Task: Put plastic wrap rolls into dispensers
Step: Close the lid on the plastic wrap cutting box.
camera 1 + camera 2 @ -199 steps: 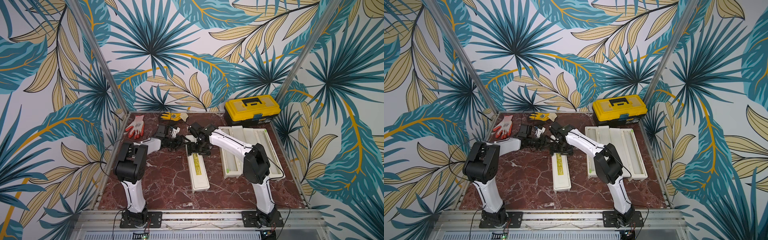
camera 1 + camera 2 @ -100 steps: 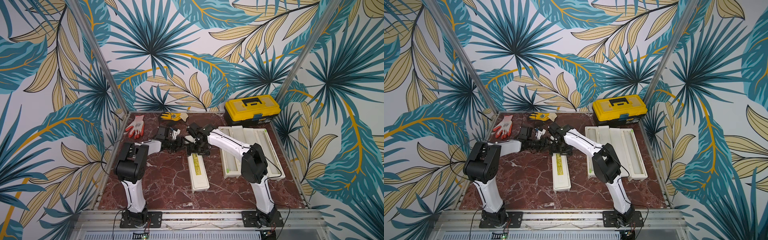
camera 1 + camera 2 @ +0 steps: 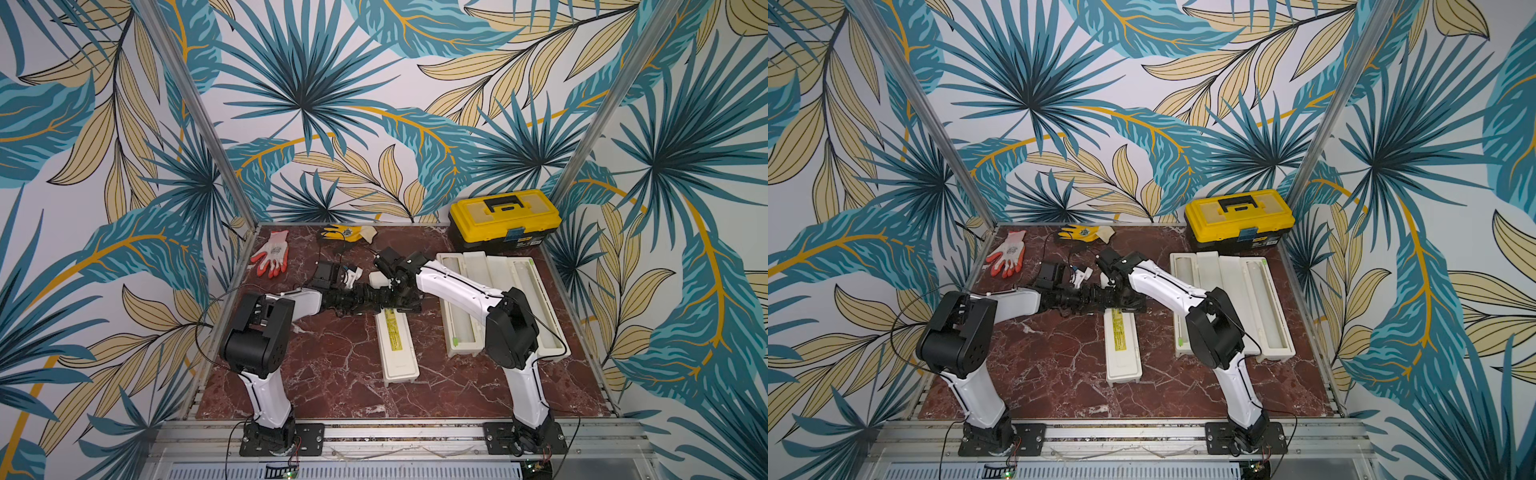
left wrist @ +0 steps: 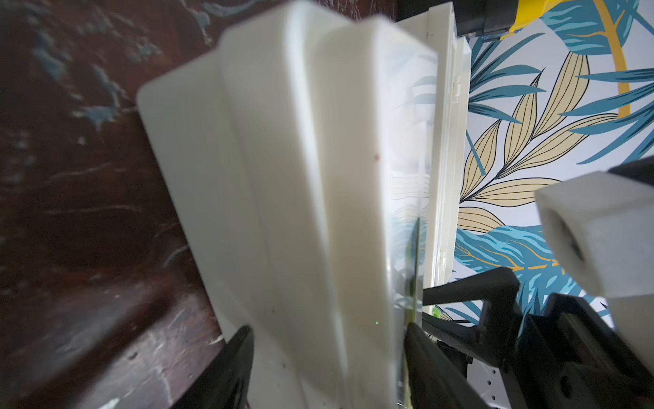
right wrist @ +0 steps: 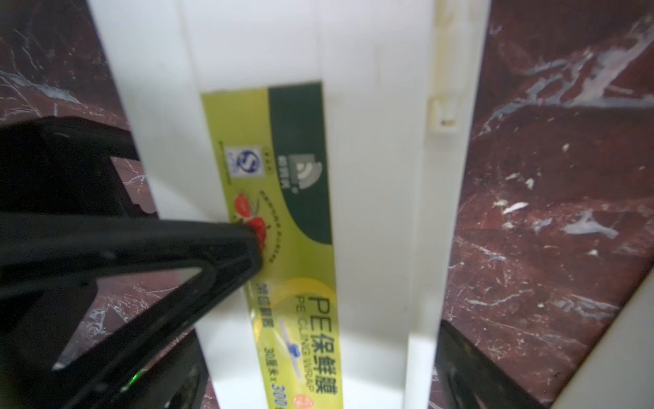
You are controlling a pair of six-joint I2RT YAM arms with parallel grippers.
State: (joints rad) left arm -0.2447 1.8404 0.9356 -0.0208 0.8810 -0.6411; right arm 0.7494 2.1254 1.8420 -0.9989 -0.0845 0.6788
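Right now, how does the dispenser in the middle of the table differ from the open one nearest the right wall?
The middle dispenser is shut, its yellow label facing up; the rightmost dispenser lies open, a translucent roll in its trough. The left pincer and right pincer are at the middle dispenser's far end; no pincer is at the rightmost dispenser. Both are long cream-white boxes, lying roughly parallel.

Smooth matt plastic dispenser [image 5: 371, 177] on glossy marble-look tabletop [image 5: 566, 212].

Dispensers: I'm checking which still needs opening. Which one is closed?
The dispenser lying apart, yellow label facing up, is closed. The other two, side by side in front of the yellow toolbox, lie with lids folded open.
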